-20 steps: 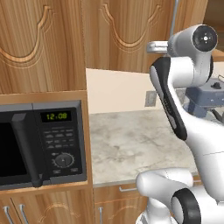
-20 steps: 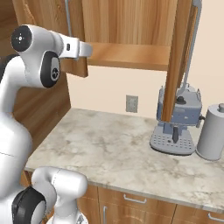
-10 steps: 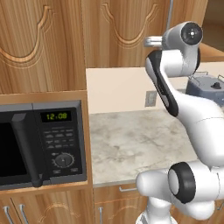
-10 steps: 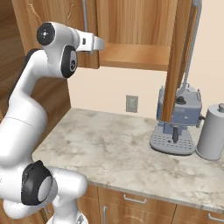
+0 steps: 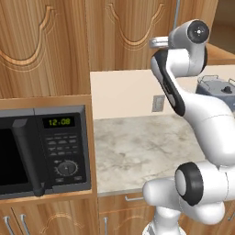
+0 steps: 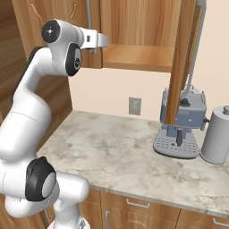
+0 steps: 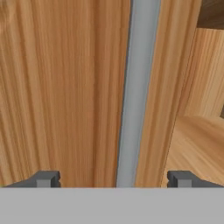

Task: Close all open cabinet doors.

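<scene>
My gripper (image 7: 114, 179) is open, its fingertips (image 7: 48, 178) spread to either side of the silver bar handle (image 7: 135, 96) of a brown cabinet door (image 7: 65, 87), very close to its face. From the right base, the gripper (image 6: 102, 41) points at this door (image 6: 95, 22) by its handle (image 6: 88, 18). The door lies about flush with the cabinet front. To its right the cabinet interior (image 6: 138, 27) is exposed. Another cabinet door (image 6: 183, 62) stands swung out, edge-on, with its handle (image 6: 195, 44). From the left base, the hand (image 5: 158, 42) meets the arched door (image 5: 133, 32).
A coffee machine (image 6: 179, 125) and a steel canister (image 6: 217, 134) stand on the marble counter (image 6: 112, 152), below the swung-out door. A black microwave (image 5: 41, 151) sits at the left under a shut upper door (image 5: 41, 46). A wall socket (image 6: 134, 106) is on the back wall.
The arm has straightened upward and the hand has moved right and slightly up, closer to the door by its handle. The swung-out right door has not moved.
</scene>
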Robot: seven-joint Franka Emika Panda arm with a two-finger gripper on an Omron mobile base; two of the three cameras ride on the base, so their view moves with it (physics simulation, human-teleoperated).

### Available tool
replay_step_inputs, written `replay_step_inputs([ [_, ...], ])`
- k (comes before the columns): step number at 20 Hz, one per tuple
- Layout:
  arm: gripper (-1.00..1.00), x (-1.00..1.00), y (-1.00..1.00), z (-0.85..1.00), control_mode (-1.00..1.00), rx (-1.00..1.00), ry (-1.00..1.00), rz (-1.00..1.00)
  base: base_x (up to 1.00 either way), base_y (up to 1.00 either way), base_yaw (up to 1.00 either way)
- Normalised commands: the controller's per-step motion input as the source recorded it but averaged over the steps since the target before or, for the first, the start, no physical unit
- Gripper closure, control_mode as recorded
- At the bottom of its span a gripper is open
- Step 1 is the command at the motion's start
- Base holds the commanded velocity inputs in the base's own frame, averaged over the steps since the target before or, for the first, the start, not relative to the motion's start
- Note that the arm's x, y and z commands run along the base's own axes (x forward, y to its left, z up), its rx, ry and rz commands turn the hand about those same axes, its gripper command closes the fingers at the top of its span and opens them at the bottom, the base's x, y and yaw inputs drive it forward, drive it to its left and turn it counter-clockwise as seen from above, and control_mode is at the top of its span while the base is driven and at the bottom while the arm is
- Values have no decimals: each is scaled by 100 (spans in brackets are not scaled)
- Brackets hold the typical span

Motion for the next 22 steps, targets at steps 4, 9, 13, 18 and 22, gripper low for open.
replay_step_inputs([
  [4, -100, -2, -1, 0, -100, 0, 0, 0, 0, 0, 0],
  [9, -100, -66, 0, 0, -100, 3, 0, 0, 0, 0, 0],
  [13, -100, -66, 0, 0, -100, 1, 0, 0, 0, 0, 0],
  [18, -100, -86, 0, 0, -100, 1, -2, -4, 0, 0, 0],
  [22, -100, -65, -17, 0, -100, 0, -2, -11, 0, 0, 0],
])
